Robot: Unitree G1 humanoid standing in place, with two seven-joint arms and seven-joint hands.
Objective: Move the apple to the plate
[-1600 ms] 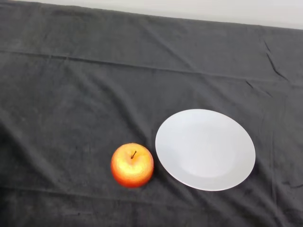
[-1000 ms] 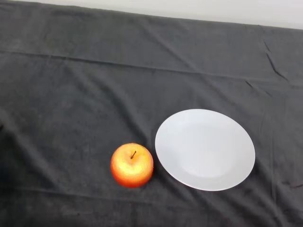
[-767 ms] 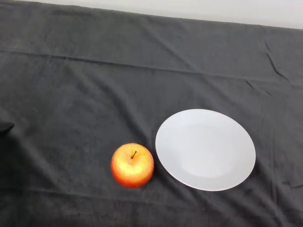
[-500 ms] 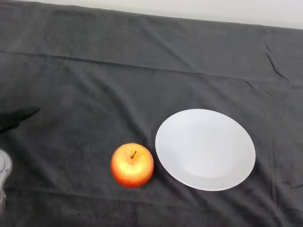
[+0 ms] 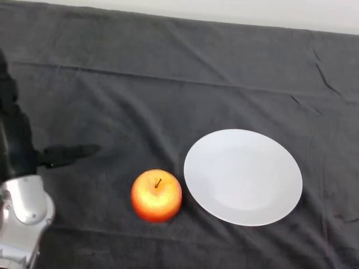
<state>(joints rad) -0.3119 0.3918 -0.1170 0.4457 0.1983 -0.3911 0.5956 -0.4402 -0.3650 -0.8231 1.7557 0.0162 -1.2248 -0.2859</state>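
Apple (image 5: pixel 156 195): red-yellow, stem up, on table (image 5: pixel 168 84) just left of white plate (image 5: pixel 243 177), not touching. Likely firm, smooth, moderately heavy; best grasped around widest girth. Left hand (image 5: pixel 14 134) well left of apple, holds nothing; fingers nearly fully spread.

One apple (image 5: pixel 156 195) – red and yellow, stem up. One plate (image 5: pixel 243 177) – white, round, nothing on it. One dark cloth (image 5: pixel 168 84) over the table. One arm (image 5: pixel 22 218), silver-grey, at the lower left, with one black hand (image 5: pixel 14 140) above it at the left edge. Nothing else to count: one of each kind, no pairs.
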